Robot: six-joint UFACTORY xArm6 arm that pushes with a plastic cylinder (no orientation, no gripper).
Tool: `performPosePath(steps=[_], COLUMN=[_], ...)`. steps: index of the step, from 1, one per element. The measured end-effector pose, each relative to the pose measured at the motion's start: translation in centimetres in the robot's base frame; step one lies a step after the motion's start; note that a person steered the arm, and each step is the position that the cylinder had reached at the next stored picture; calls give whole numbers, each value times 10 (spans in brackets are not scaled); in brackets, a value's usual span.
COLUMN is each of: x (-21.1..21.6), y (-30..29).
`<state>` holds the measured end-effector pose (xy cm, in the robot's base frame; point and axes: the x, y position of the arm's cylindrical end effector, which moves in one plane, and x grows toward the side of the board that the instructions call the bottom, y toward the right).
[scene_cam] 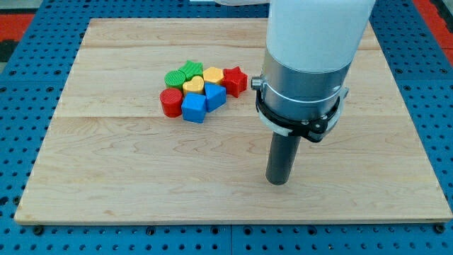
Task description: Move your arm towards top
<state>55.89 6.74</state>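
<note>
My tip [278,181] rests on the wooden board [106,156], right of centre and toward the view's bottom. It touches no block. A tight cluster of blocks lies up and to the left of it: a red star [235,80], a yellow hexagon [213,74], a yellow heart [193,86], two green blocks [191,69] [175,78], a red cylinder [170,102], a blue cube [194,108] and a second blue block [215,95]. The red star is the nearest block to the rod.
The arm's white and grey body [308,64] hangs over the board's right half and hides part of its top edge. A blue perforated table [28,92] surrounds the board.
</note>
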Motion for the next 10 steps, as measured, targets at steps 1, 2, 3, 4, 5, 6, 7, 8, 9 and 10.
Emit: performPosePath(steps=[1,2,3,4,5,6,7,8,9,10], x=[-1,-4,-13,-15,-14,-13,-13,-12,-1,22], y=[0,0,6,6,6,4,4,15,16,17])
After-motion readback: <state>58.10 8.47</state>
